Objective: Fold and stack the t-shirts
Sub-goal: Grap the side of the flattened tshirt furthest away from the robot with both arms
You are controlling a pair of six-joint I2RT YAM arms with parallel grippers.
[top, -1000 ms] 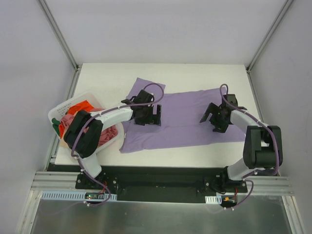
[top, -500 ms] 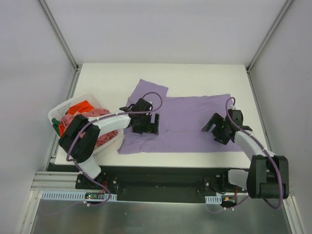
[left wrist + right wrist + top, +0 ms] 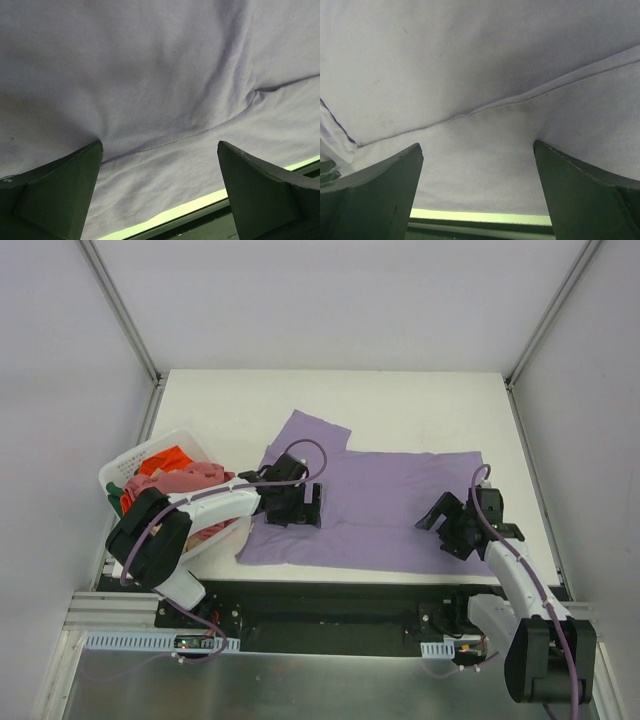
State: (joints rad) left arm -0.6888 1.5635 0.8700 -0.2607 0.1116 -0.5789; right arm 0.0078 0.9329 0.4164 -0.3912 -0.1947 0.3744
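A lavender purple t-shirt lies spread flat on the white table, its near hem close to the front edge. My left gripper is open and rests on the shirt's left part near a sleeve. My right gripper is open and rests on the shirt's right part near the hem. In the left wrist view the cloth fills the frame between my open gripper. The right wrist view shows the same cloth and my open gripper. Salmon pink and orange-red shirts lie in the basket.
The white plastic laundry basket stands at the table's left edge, close to my left arm. The table's near edge shows as a pale strip in both wrist views. Grey walls and metal rails surround the table.
Both grippers have moved toward the near edge while staying on the cloth. The lavender shirt has slid with them toward the front and lies flatter.
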